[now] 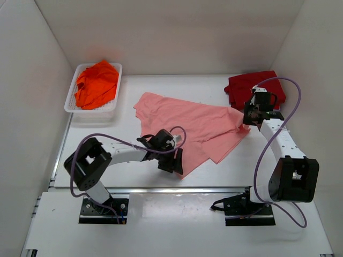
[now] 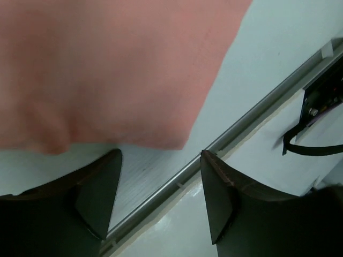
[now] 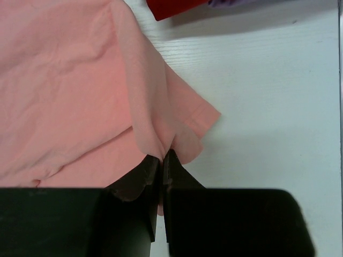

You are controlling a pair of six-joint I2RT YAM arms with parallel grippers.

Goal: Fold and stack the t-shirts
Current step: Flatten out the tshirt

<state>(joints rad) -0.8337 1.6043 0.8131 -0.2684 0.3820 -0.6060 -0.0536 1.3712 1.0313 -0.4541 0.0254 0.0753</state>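
Note:
The salmon-pink t-shirt (image 1: pixel 193 126) lies spread and rumpled across the middle of the table. My right gripper (image 1: pixel 247 119) is shut on a fold of it near its right sleeve (image 3: pixel 161 136), lifting the cloth into a ridge. My left gripper (image 1: pixel 172 163) is open and empty at the shirt's near corner; the pink edge (image 2: pixel 107 75) hangs just beyond its fingertips. The dark red t-shirt (image 1: pixel 252 87) lies folded at the back right, a corner showing in the right wrist view (image 3: pixel 171 6). The bright orange t-shirt (image 1: pixel 97 83) lies crumpled in the white basket.
The white slotted basket (image 1: pixel 75 104) stands at the back left. A metal rail (image 2: pixel 230 142) runs along the table's near edge, just under my left gripper. White walls close the back and sides. Purple cables loop off both arms.

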